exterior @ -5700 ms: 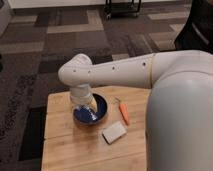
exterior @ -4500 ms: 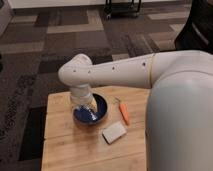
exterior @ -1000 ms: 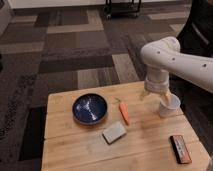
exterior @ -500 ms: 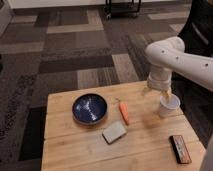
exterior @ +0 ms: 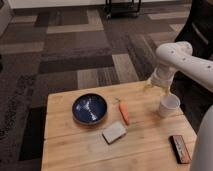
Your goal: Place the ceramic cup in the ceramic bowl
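Note:
The white ceramic cup (exterior: 169, 105) stands upright on the right side of the wooden table (exterior: 75, 147). The dark blue ceramic bowl (exterior: 90, 108) with pale streaks inside sits left of centre, with nothing in it. My white arm reaches in from the right and bends down over the cup. The gripper (exterior: 163, 92) hangs over the cup's far-left side, and I cannot tell whether it touches it. Bowl and cup are far apart, with a carrot between them.
An orange carrot (exterior: 123, 112) lies between bowl and cup. A pale sponge block (exterior: 114, 132) lies in front of the bowl's right side. A dark flat bar (exterior: 180, 148) rests near the table's right front corner. Patterned carpet surrounds the table; a black cart (exterior: 122, 6) stands far back.
Several seconds ago the arm covered the bowl. Over the last second it stays by the cup, its wrist drifting slightly right. Cup, bowl and the other items have not moved.

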Robot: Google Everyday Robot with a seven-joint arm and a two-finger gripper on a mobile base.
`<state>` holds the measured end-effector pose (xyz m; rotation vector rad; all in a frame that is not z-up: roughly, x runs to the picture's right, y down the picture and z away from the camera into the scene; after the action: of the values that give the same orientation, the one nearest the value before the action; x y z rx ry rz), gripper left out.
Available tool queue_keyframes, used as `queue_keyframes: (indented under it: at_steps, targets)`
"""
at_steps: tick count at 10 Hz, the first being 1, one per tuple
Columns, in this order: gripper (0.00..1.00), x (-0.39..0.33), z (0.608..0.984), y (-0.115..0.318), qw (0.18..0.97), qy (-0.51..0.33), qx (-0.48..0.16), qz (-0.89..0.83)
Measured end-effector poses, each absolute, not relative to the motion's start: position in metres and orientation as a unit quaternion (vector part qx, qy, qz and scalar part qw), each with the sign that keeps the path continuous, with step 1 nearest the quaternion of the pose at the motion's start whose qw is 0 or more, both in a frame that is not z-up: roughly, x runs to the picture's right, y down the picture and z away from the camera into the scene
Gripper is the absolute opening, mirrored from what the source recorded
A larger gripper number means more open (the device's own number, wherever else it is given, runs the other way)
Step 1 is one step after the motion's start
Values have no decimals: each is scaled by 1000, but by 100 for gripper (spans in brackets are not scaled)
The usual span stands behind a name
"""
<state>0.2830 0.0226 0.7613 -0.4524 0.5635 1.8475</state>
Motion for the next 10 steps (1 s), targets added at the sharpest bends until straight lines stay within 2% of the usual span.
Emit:
queue_keyframes:
  at_steps: [3,5,6,7,8,10]
  targets:
    - [64,291,781,45,551,239,-213,770]
    - [40,301,790,55,547,272,-202,765]
    - [24,301,791,53,547,284,-191,764]
    - [16,300,790,49,548,286,-185,764]
    - [2,296,785,38,554,287,-170,763]
    - [0,277,763,10,565,274,-158,762]
